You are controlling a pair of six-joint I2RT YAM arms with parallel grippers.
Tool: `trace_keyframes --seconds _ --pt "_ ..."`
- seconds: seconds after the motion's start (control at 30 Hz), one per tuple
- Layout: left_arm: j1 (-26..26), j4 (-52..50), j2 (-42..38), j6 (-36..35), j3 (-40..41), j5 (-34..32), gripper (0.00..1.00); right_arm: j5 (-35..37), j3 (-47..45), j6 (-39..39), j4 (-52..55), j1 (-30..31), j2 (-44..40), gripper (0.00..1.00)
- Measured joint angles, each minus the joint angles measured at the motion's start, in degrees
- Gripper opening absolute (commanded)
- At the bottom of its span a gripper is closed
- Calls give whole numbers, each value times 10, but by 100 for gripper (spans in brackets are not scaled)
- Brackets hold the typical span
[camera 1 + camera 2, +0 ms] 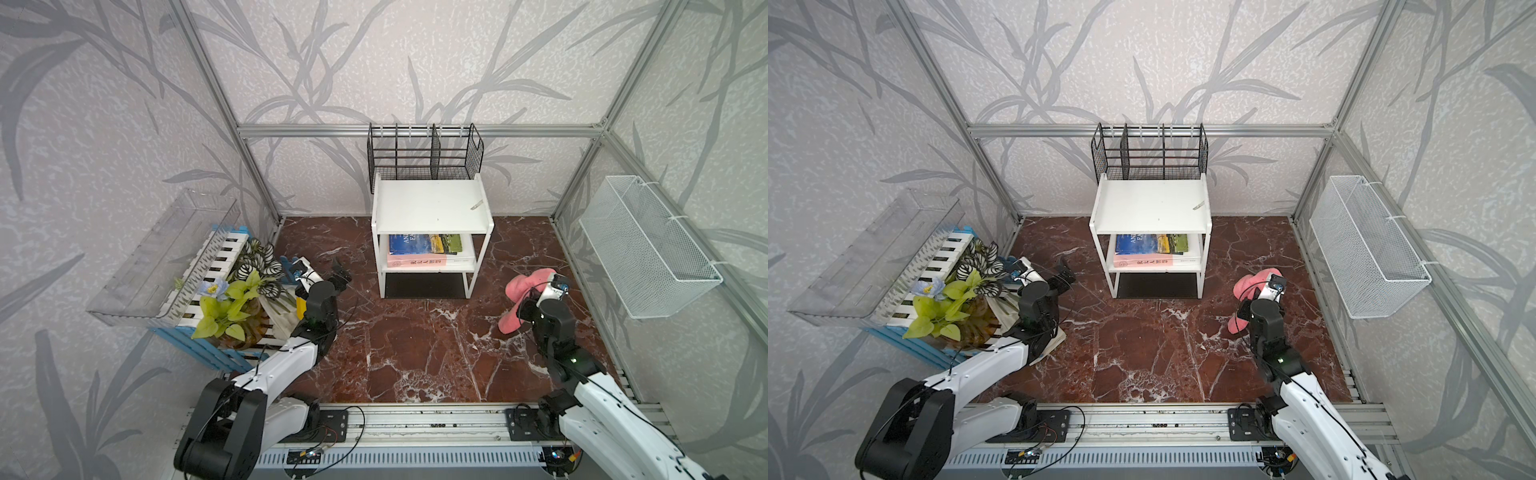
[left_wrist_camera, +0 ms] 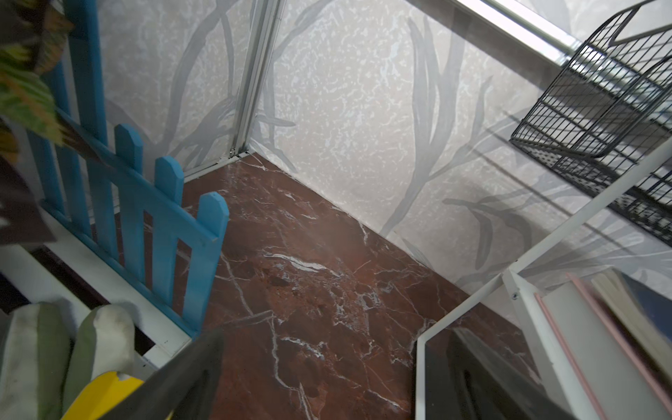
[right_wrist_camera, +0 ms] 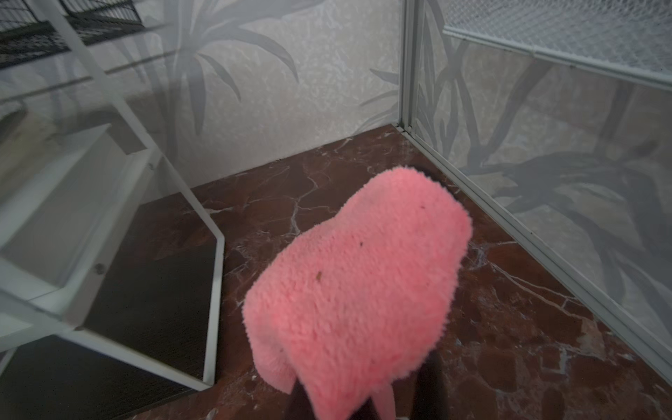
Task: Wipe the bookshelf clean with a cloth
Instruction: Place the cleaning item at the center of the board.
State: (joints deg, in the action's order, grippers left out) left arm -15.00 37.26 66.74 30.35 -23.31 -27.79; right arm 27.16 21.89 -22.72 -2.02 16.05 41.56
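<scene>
The white bookshelf (image 1: 432, 203) (image 1: 1150, 203) stands at the back middle of the marble floor, with books (image 1: 424, 249) on its middle tier and a small scrap (image 1: 476, 205) on the top board. To its right the pink fuzzy cloth (image 1: 524, 286) (image 1: 1246, 286) (image 3: 360, 283) hangs above the floor, with my right gripper (image 1: 530, 297) (image 3: 363, 403) shut on it. The cloth covers most of that gripper's fingers. My left gripper (image 1: 341, 274) (image 1: 1065, 274) (image 2: 334, 385) is open and empty, left of the shelf's lower leg (image 2: 472, 302).
A black wire rack (image 1: 424, 158) hangs behind the shelf. A white mesh basket (image 1: 648, 249) is fixed to the right wall. At left are a blue-and-white fence crate with plants (image 1: 232, 299) and a clear tray (image 1: 166, 257), close to my left arm.
</scene>
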Motion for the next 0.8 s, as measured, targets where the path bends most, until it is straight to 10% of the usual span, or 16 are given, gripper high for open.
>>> trace_keyframes --seconds 0.07,0.23,0.37,0.8 --pt "5 -2 19 -21 -2 -7 100 -9 1 1 -12 -20 37 0" --pt "16 -23 71 -85 -32 -28 100 -35 34 3 -44 -64 137 62" --pt "21 -26 97 -141 -54 -40 100 -42 89 16 -45 -82 202 82" --pt "31 23 206 -285 -59 -36 100 72 56 79 -81 -142 205 99"
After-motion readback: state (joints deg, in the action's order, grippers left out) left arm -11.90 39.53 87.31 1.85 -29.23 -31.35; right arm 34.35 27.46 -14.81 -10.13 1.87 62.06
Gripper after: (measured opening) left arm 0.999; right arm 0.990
